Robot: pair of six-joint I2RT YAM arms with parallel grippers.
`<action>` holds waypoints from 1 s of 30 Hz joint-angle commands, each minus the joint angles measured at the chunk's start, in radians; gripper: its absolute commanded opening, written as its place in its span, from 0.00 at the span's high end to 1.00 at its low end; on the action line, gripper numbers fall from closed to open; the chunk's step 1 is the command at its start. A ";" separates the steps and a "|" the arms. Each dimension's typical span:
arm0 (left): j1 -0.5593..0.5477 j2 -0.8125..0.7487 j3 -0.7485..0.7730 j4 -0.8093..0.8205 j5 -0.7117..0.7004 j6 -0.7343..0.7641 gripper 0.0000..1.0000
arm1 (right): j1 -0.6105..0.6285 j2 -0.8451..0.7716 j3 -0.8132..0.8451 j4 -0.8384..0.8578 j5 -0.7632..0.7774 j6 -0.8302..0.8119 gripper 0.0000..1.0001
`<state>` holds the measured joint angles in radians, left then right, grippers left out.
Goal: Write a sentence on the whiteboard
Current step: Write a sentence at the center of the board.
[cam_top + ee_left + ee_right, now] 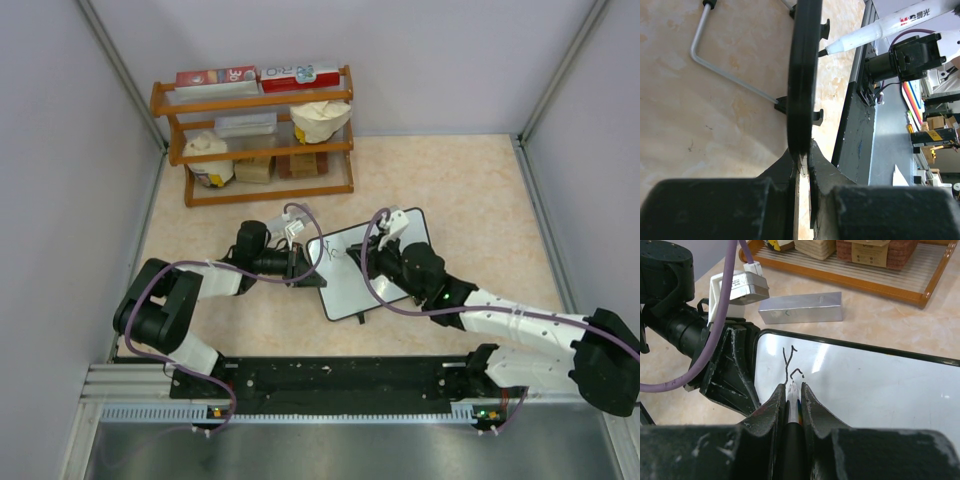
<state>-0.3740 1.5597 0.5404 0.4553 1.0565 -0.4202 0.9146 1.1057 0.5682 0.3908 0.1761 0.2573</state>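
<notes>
We can make out only a few black strokes of the sentence (791,362) near one short edge of the whiteboard (865,390), too few to read. The marker (792,407) is partly hidden between the fingers of the right gripper (793,390), which pinches it. Its tip is at the whiteboard, but we cannot tell if it touches. The right side of the whiteboard is cut off in the right wrist view. The left gripper (804,156) pinches the whiteboard's edge near the strokes. The whiteboard rests on a beige marbled table (470,190). A silver block (802,307) lies just behind the whiteboard, a wooden rack (255,135) farther behind it, and grey walls (60,150) stand around.
</notes>
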 commanded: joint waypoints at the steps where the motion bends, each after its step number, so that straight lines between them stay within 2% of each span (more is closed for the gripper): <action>1: -0.006 -0.006 -0.008 -0.014 0.004 0.035 1.00 | 0.013 -0.032 -0.011 -0.009 0.019 0.003 1.00; 20: -0.006 -0.007 -0.010 -0.015 0.002 0.035 1.00 | 0.015 -0.012 0.035 -0.024 0.121 0.022 1.00; 30: -0.006 -0.009 -0.010 -0.015 0.003 0.035 1.00 | 0.013 0.023 0.075 -0.017 0.125 0.030 1.00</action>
<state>-0.3740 1.5597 0.5404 0.4538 1.0550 -0.4210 0.9207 1.1084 0.5903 0.3672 0.2646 0.2890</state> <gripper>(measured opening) 0.100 0.114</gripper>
